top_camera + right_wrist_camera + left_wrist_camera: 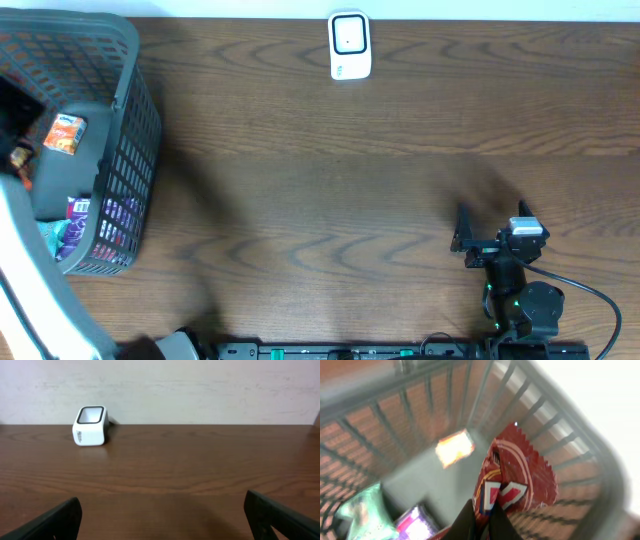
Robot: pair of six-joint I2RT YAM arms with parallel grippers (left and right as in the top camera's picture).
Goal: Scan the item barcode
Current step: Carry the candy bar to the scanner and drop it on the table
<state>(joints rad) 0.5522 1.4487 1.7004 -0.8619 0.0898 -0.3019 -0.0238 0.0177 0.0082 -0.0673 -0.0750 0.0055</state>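
Wrist view: red packet (524,471) pinched in left jaws (hidden overhead).

From my seat, the basket (140,140) sits at the left end of the table (330,180); the scanner (349,46) is at the far edge, about mid-table; my right gripper (161,517) is near the front right, well apart from both; my left gripper (482,517) is up above the basket with a packet (517,472) pinched in it; loose packets (65,133) lie on the basket floor below.
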